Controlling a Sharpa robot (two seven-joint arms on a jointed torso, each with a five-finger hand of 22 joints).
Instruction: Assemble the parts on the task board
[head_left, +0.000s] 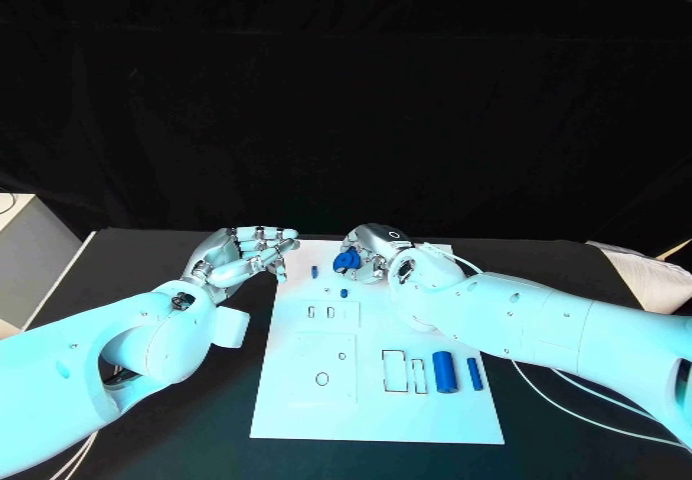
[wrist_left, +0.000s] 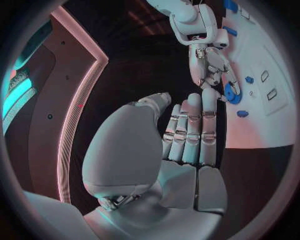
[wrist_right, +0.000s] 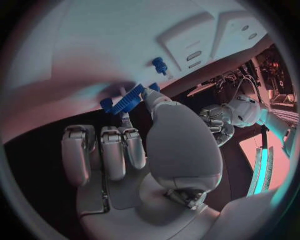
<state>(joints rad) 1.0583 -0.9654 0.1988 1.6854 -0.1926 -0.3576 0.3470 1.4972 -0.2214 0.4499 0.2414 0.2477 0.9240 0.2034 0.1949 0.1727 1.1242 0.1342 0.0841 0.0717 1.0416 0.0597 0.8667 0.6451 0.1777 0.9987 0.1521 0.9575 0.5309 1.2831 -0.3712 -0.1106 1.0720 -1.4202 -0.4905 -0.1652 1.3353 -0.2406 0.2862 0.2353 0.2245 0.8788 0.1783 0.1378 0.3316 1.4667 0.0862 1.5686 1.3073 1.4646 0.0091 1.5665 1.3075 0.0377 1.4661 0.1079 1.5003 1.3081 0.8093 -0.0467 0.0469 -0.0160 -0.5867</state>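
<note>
Blue gear pinched in right hand fingers over task board far edge — left hand just beside, fingers together, holding nothing.

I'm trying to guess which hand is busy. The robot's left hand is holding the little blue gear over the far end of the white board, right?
Not quite. The right hand holds the blue gear, pinched in its fingers, as the head view shows. The left hand holds nothing. The rest fits: the gear is over the far end of the white board.
</note>
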